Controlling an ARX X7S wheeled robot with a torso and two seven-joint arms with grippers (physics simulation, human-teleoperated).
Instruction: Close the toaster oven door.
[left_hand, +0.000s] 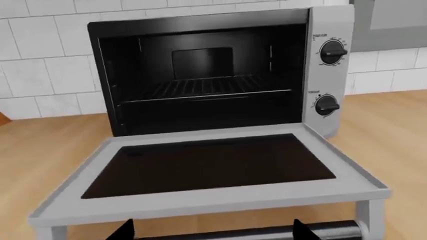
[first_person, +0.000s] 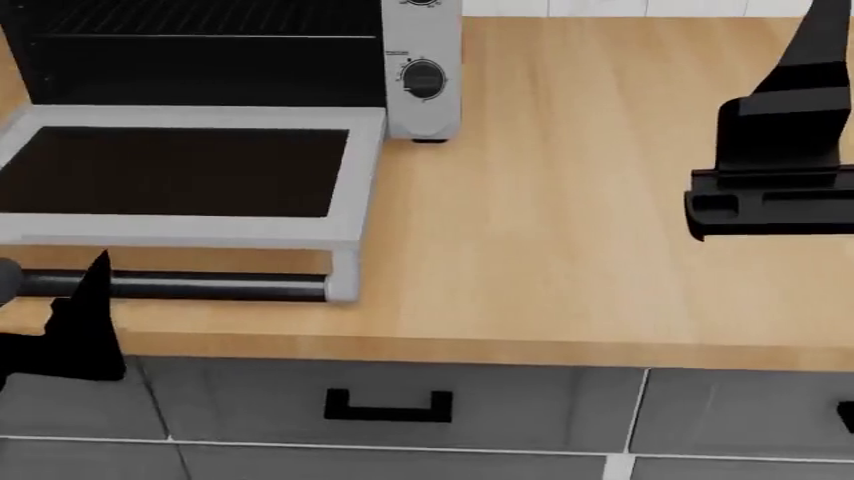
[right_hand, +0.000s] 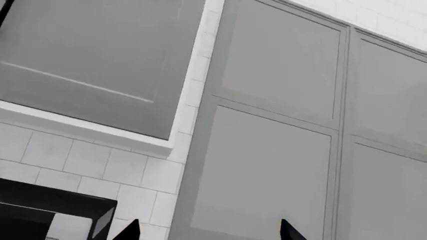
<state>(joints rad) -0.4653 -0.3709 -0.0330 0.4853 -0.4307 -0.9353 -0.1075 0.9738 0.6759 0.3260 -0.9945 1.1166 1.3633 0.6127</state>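
The toaster oven (left_hand: 327, 75) stands open on the counter against the tiled wall, its black interior and wire rack (left_hand: 207, 87) showing, with two black dials on the side panel. The toaster oven door (left_hand: 220, 200) lies flat and level out toward me, dark glass up. Its black bar handle (first_person: 200, 287) runs along the near edge. My left gripper (left_hand: 213, 232) is open, its fingertips wide apart still short of the handle, holding nothing; one finger (first_person: 87, 325) shows in the head view. My right gripper (right_hand: 207, 232) is open and empty, raised at the right and facing the upper cabinets.
The wooden countertop (first_person: 574, 200) stretches to the right of the oven. Grey drawers with a black handle (first_person: 387, 405) sit under the counter's front edge. The right arm (first_person: 774, 170) hangs over the counter's right side. Grey wall cabinets (right_hand: 267, 150) are above.
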